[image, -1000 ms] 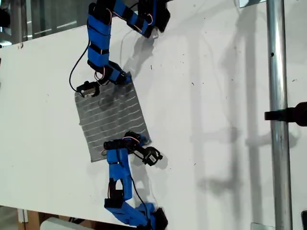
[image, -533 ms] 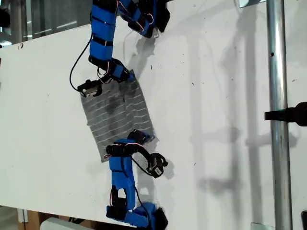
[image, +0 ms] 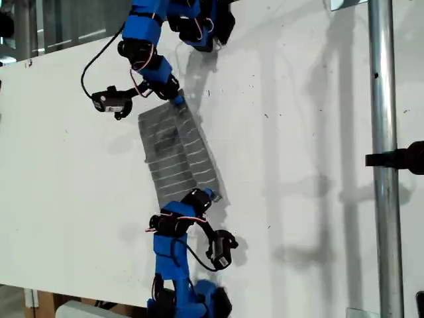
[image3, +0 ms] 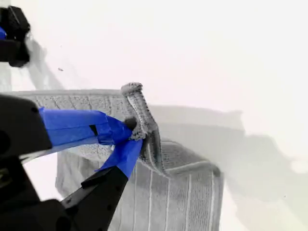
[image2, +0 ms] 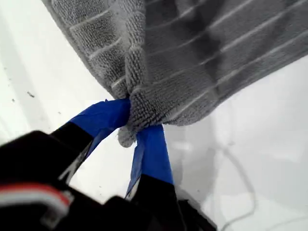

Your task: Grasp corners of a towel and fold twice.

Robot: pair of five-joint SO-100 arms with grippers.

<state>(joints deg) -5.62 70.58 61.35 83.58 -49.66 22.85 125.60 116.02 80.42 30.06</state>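
Grey cloth with thin pale stripes, the towel (image: 175, 149) lies on the white counter (image: 298, 132) a little toward 9 o'clock from the middle of the exterior view, as a long narrow band running from 12 o'clock to 6 o'clock. It is partly lifted and not flat. Two blue arms meet it there, one at its 12 o'clock end (image: 173, 99) and one at its 6 o'clock end (image: 204, 196). I cannot tell for sure which arm is which. In the first wrist view my first hand (image2: 134, 127) is clenched on a bunched corner of the towel (image2: 202, 48), and the cloth hangs away from the blue fingers (image2: 103, 118). In the second wrist view my second hand (image3: 132, 132) is grasping a raised, folded edge of the towel (image3: 168, 192), while the rest of the cloth rests on the counter (image3: 216, 48). A metal pole (image: 384, 99) stands at 3 o'clock in the exterior view, well apart from the towel.
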